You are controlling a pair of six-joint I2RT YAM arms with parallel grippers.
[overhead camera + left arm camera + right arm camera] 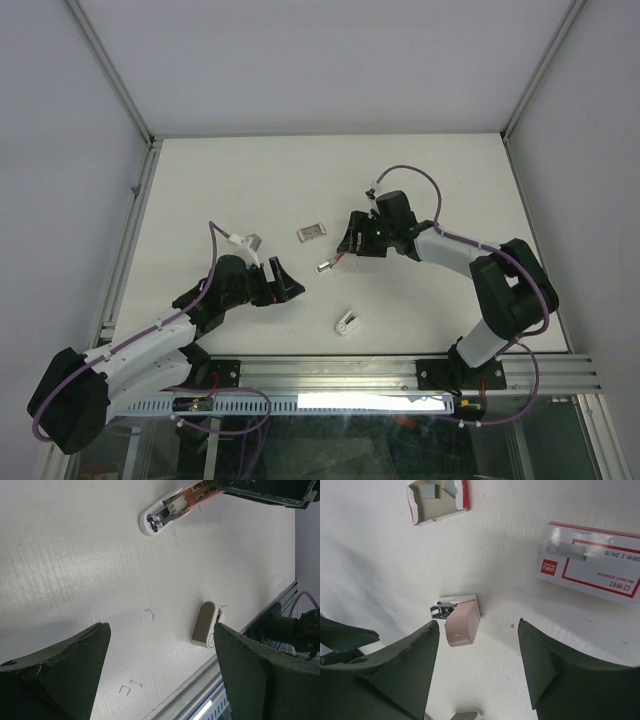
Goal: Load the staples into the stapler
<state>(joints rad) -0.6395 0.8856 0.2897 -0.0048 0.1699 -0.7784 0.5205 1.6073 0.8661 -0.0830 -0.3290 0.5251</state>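
The stapler point(327, 265) lies on the white table, one half pale pink and one white, with its metal mouth showing. In the right wrist view the stapler point(459, 619) sits just past the tips of my open right gripper point(477, 625), untouched. In the top view my right gripper point(350, 246) is right beside it. The red-and-white staple box point(592, 562) lies flat above it point(313, 232). A torn-open box piece point(437, 500) with grey strips inside lies farther left point(250, 241). My left gripper point(290, 285) is open and empty over bare table point(160, 630).
A small white piece with a brownish-grey face point(204, 625) lies near the front rail point(347, 322). Loose bent staples point(150, 612) point(125, 690) lie on the table. The aluminium rail point(400, 370) runs along the near edge.
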